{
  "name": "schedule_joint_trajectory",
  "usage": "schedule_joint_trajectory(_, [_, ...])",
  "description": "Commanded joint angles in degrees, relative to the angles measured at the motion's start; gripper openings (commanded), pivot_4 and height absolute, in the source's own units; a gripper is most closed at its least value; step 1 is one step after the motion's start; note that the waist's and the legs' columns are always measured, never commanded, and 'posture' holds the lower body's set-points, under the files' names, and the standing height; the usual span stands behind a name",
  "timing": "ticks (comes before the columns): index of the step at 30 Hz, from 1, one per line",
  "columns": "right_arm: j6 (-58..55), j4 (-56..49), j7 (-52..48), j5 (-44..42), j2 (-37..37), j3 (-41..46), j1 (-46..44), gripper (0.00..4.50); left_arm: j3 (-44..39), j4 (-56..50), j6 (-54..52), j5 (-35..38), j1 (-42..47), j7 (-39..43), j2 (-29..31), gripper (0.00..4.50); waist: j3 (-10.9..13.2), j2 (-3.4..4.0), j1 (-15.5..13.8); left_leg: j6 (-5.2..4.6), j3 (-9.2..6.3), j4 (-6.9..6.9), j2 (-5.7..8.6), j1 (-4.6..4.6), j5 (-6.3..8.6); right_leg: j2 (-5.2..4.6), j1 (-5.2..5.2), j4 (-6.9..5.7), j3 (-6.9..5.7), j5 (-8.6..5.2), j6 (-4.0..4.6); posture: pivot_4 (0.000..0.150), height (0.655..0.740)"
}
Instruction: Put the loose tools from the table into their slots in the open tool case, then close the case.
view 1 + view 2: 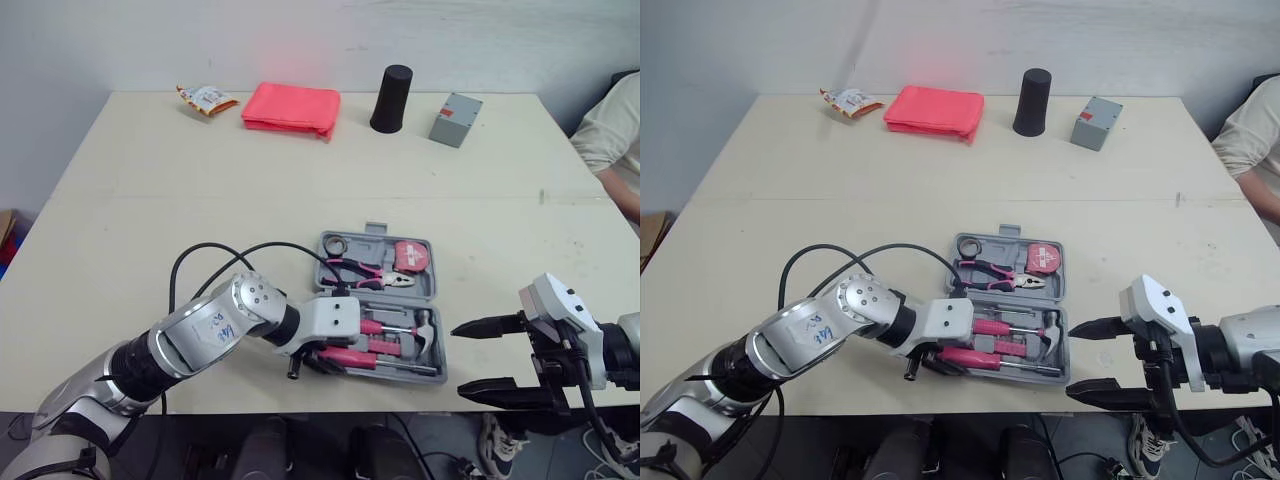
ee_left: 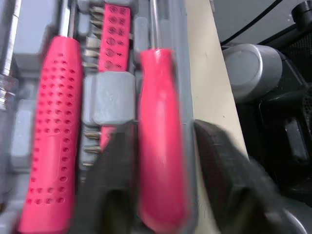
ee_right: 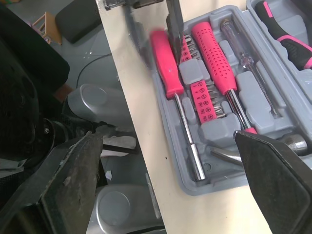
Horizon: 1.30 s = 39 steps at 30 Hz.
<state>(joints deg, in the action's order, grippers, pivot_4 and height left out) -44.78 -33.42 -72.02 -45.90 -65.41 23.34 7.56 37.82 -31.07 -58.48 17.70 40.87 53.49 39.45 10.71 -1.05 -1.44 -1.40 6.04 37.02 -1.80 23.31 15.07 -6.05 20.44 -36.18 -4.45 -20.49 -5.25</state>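
Tool case (image 3: 209, 187) lies open near the front edge of the bench (image 1: 200, 200), with pliers (image 1: 365, 272), tape measure (image 1: 410, 255), hammer (image 1: 425, 335), bit rack (image 3: 202, 95) and front screwdriver (image 3: 165, 68) all lying in moulded slots. No loose tool is seen on the bench, so stowing is judged essentially complete and closing outstanding. Left claw (image 2: 163, 131) stands with fingers parted either side of the front screwdriver's handle; right claw (image 1: 458, 361) hangs wide open, empty, just beside the case's right end.

Left gripper (image 1: 320, 362) hides the tool case's (image 1: 385, 297) near-left corner.
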Motion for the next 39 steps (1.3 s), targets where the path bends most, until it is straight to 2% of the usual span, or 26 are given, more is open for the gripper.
schedule_joint_trajectory(1, [0.77, -0.79, 0.30, -0.69, 0.49, 0.41, -0.45, 4.50, -6.27, -4.05, -0.50, 3.75, 1.18, 2.04, 0.54, 3.42, 0.00, 0.00, 0.00, 0.00, 0.00, 0.01, 0.00, 0.01, 0.00, 0.00, 0.00, 0.00, -0.01, 0.00, 0.00, 0.150, 0.7361])
schedule_joint_trajectory(2, [0.95, -0.91, 0.37, -0.56, 0.66, 0.28, -0.20, 4.50, -7.39, -4.38, 1.70, 3.72, 0.84, 2.35, 0.61, 3.97, 0.00, 0.00, -0.01, 0.00, -0.01, 0.02, -0.01, 0.01, 0.00, 0.00, 0.00, 0.00, -0.01, 0.00, 0.00, 0.150, 0.7361])
schedule_joint_trajectory(4, [1.42, -0.98, 0.39, -0.17, 0.99, 0.09, 0.33, 4.50, -8.93, -4.46, 5.47, 3.70, -0.63, 2.55, 0.21, 3.97, 0.00, 0.00, -0.03, 0.00, -0.02, 0.01, 0.01, 0.00, 0.00, -0.03, -0.01, 0.01, -0.02, 0.00, 0.00, 0.150, 0.7361])
schedule_joint_trajectory(6, [2.01, -0.89, 0.52, 0.26, 1.30, -0.32, 0.63, 4.50, -12.14, -3.52, 8.52, 6.12, -4.14, 2.07, -2.67, 3.97, 0.00, 0.01, 0.00, 0.00, -0.01, 0.01, 0.03, 0.00, 0.00, -0.04, -0.02, 0.02, -0.03, 0.00, 0.00, 0.150, 0.7361])
schedule_joint_trajectory(8, [2.45, -0.65, 0.96, 0.52, 1.82, -0.89, 0.59, 4.50, -16.38, -1.04, 11.96, 9.63, -9.56, 2.16, -6.11, 3.41, -0.01, 0.01, 0.00, -0.01, 0.00, 0.01, 0.03, -0.01, 0.01, -0.06, -0.03, 0.01, -0.04, 0.00, 0.00, 0.150, 0.7361])
schedule_joint_trajectory(10, [1.86, -0.12, 1.74, -0.29, 2.62, -1.15, 0.13, 4.50, -17.24, 1.86, 20.03, 8.38, -14.75, 5.11, -5.99, 2.78, 0.00, 0.00, 0.13, -0.02, -0.03, 0.04, 0.02, -0.01, 0.01, -0.06, -0.04, -0.01, -0.08, 0.00, 0.00, 0.150, 0.7361])
schedule_joint_trajectory(11, [1.61, 0.50, 2.07, -0.61, 3.07, -1.25, -0.02, 4.50, -16.82, 3.39, 22.79, 7.19, -17.22, 6.26, -5.10, 2.26, 0.00, 0.01, 0.17, -0.01, -0.02, 0.04, 0.00, -0.03, 0.01, -0.06, -0.04, -0.02, -0.10, 0.00, 0.00, 0.150, 0.7361])
schedule_joint_trajectory(12, [1.84, 1.05, 2.03, -0.34, 3.30, -1.37, 0.12, 4.50, -16.65, 4.54, 24.76, 6.46, -18.99, 6.77, -4.77, 2.10, -0.01, 0.01, 0.19, 0.01, 0.00, 0.04, 0.00, -0.03, -0.01, -0.06, -0.02, -0.04, -0.11, 0.00, 0.00, 0.150, 0.7361])
schedule_joint_trajectory(13, [2.36, 1.45, 1.80, 0.41, 3.30, -1.52, 0.52, 4.50, -16.54, 5.53, 25.85, 5.76, -20.06, 6.33, -4.78, 1.52, -0.01, 0.03, 0.14, 0.02, 0.00, 0.04, 0.00, -0.06, -0.01, -0.05, -0.02, -0.06, -0.12, 0.00, 0.01, 0.150, 0.7361])
schedule_joint_trajectory(14, [2.98, 1.60, 1.42, 1.16, 3.18, -1.63, 1.02, 4.50, -16.43, 6.02, 26.02, 5.70, -20.52, 5.92, -5.04, 1.25, -0.02, 0.03, 0.11, 0.01, 0.00, 0.04, 0.00, -0.07, -0.01, -0.06, -0.02, -0.08, -0.12, -0.01, 0.01, 0.150, 0.7361])
schedule_joint_trajectory(16, [3.23, 1.62, 1.39, 1.27, 3.11, -1.62, 1.30, 4.50, -15.69, 6.79, 25.68, 4.75, -20.28, 4.29, -6.02, 0.34, -0.01, 0.02, -0.17, -0.04, -0.02, 0.06, 0.02, -0.04, 0.02, -0.10, -0.03, -0.09, -0.13, -0.01, 0.01, 0.150, 0.7361])
schedule_joint_trajectory(17, [2.99, 1.56, 1.63, 0.93, 3.23, -1.57, 1.15, 4.50, -15.18, 7.21, 25.55, 4.06, -20.02, 3.60, -6.54, 0.10, -0.01, 0.02, -0.31, -0.08, -0.05, 0.06, 0.07, -0.02, 0.05, -0.17, -0.02, -0.09, -0.17, 0.00, 0.01, 0.150, 0.7361])
schedule_joint_trajectory(29, [3.00, 1.09, 2.33, 0.91, 3.48, -1.69, 1.38, 4.50, -10.00, 11.60, 26.34, -4.80, -18.81, 1.12, -7.77, 0.10, -0.02, 0.03, 0.06, -0.16, -0.03, 0.05, 0.12, -0.04, 0.09, -0.26, -0.09, -0.02, -0.21, 0.04, -0.06, 0.150, 0.7361])
schedule_joint_trajectory(35, [2.83, 0.07, 3.24, 0.56, 3.97, -0.98, 2.43, 4.50, -2.72, 11.74, 25.88, -12.38, -20.82, 2.39, -1.76, 0.10, -0.10, 0.03, 0.04, -0.16, -0.05, 0.02, 0.12, -0.16, 0.11, -0.26, -0.22, 0.03, -0.21, 0.04, -0.06, 0.150, 0.7361])
schedule_joint_trajectory(39, [2.15, -0.58, 3.82, -0.40, 4.26, -0.16, 3.12, 4.50, -0.59, 12.23, 24.09, -14.43, -20.28, 1.23, -1.22, 0.10, -0.51, 0.37, 0.13, -0.13, -0.05, -0.10, 0.07, -0.44, 0.15, -0.24, -0.52, 0.22, -0.22, 0.03, -0.05, 0.150, 0.7361])
